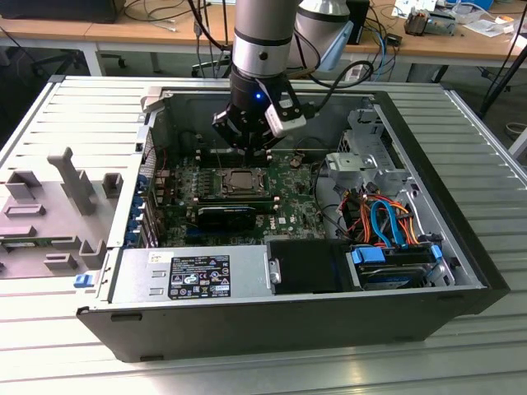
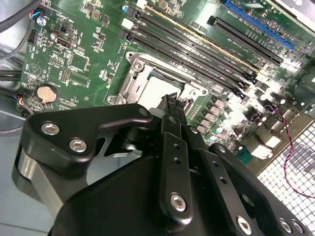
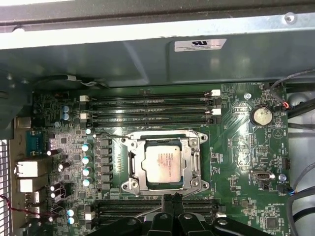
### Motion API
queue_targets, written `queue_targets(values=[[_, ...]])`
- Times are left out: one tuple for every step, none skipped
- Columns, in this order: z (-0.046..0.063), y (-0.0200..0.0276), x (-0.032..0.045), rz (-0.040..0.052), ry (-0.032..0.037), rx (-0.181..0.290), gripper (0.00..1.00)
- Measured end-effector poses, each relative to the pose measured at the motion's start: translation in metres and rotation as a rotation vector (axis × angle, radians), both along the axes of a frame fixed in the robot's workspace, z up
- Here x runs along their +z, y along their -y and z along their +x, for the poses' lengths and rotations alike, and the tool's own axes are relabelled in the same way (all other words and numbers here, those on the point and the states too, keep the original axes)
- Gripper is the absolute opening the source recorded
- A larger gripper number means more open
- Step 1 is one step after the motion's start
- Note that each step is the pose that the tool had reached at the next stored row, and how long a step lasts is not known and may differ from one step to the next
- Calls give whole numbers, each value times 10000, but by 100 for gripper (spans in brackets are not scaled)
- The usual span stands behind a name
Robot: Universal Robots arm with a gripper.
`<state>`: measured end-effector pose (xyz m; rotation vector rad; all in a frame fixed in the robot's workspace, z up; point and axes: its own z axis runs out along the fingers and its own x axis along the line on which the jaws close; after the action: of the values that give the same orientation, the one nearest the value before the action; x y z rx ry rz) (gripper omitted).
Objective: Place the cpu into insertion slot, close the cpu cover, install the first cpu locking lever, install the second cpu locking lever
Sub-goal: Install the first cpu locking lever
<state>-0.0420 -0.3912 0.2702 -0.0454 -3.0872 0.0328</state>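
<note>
The cpu [image 3: 165, 164], a small silver-grey square, lies flat in the insertion slot [image 3: 129, 185] on the green motherboard [image 3: 236, 157]. The silvery cpu cover [image 3: 193, 164] lies down around the chip as a frame. A thin wire lever [image 3: 113, 133] runs along one side of the socket. My gripper [image 3: 173, 200] hangs just above the socket's edge, fingers pressed together and holding nothing. In the second wrist view the gripper [image 2: 173, 100] tips sit over the rim next to the cpu [image 2: 155, 91]. From the exterior view, the gripper [image 1: 249, 151] hovers just behind the cpu [image 1: 241, 178].
The motherboard sits deep inside an open computer case [image 1: 461, 271] with tall walls. Long black memory slots [image 3: 147, 110] flank the socket. A power supply [image 1: 193, 276], a drive bay [image 1: 395, 267] and orange and blue cables [image 1: 383, 218] fill the near and right parts.
</note>
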Motion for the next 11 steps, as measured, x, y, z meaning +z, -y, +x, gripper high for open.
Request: queue_targets(values=[[0,0,0,0,0,23,11],[0,0,0,0,0,41,11],[0,0,0,0,0,71,11],[0,0,0,0,0,92,11],[0,0,0,-1,0,104,11],[0,0,0,0,0,134,11],[0,0,0,0,0,153,11],[0,0,0,0,0,179,11],[0,0,0,0,0,197,11],[0,0,0,0,0,221,11],[0,0,0,0,0,240,11]])
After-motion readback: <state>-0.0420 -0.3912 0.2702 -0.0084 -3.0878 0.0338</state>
